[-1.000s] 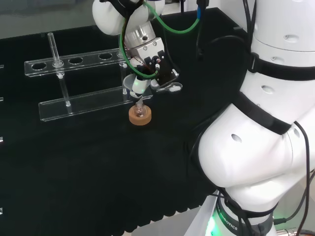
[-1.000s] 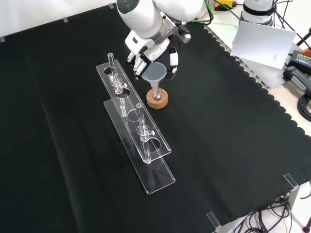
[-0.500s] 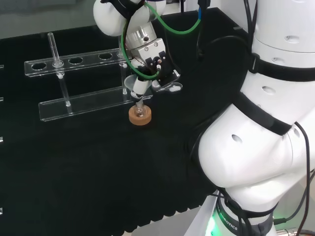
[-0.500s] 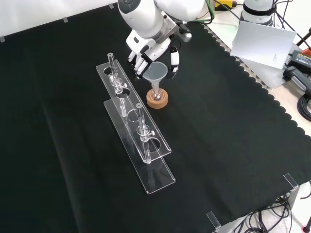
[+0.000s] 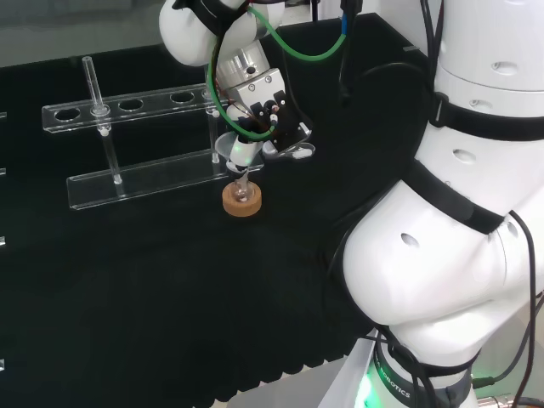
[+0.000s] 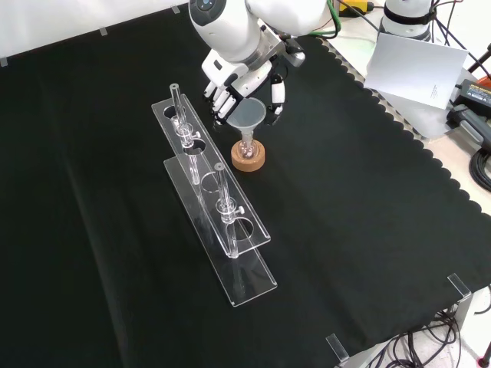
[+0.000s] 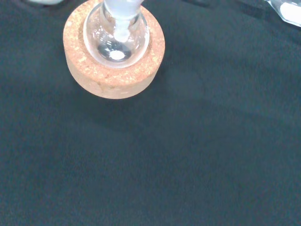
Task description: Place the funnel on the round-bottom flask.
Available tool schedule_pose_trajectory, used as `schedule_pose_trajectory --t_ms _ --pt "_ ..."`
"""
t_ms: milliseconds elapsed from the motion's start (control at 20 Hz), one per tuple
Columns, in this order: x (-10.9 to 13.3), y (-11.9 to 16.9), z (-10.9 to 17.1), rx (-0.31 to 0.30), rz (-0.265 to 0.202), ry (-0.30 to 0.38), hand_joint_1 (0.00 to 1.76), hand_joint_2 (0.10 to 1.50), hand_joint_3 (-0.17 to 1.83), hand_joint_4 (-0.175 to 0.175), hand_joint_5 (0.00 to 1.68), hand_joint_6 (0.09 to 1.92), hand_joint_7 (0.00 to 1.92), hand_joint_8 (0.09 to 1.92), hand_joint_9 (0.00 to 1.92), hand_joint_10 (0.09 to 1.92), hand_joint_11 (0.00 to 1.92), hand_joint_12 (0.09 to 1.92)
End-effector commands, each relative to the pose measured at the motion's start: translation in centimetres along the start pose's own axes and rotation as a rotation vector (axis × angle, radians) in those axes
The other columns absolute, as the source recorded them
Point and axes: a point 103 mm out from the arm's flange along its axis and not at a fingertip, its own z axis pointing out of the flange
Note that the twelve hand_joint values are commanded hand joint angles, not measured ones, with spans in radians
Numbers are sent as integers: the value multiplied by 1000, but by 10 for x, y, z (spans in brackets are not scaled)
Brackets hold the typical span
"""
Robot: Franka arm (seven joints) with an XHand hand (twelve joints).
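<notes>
Presently the clear conical funnel (image 6: 247,116) is held upright just above the small clear round-bottom flask (image 7: 116,37), its stem seemingly entering the flask's neck, presumably so it drops in straight. The flask is seated in a round cork ring stand (image 6: 248,157) on the black-clothed table (image 6: 368,230), beside the clear plastic rack (image 6: 215,222). The black and white hand (image 6: 238,84) is curled about the funnel's rim.

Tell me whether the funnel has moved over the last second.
Barely. In the front view the funnel sits very slightly further right, its stem over the flask.
</notes>
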Motion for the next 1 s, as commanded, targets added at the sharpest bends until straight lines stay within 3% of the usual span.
schedule_pose_trajectory --t_ms 50,450,650,800,900,1000 --pt "2 2 -1 -14 1 -8 691 673 522 -78 293 214 151 783 498 724 234 1422" --pt "6 0 -5 -49 -19 11 651 664 483 -80 252 87 40 734 303 758 158 1452" --pt "7 -7 -15 -85 -29 33 572 659 397 -78 183 87 1 542 160 811 95 1477" --pt "2 -16 -20 -149 -34 62 518 670 315 -73 111 87 0 357 53 848 40 1503" --pt "-6 -22 -23 -190 -32 75 498 681 272 -74 104 87 0 377 52 863 26 1513" --pt "-16 -27 -24 -204 -29 110 489 695 240 -78 129 87 0 514 125 840 38 1510"
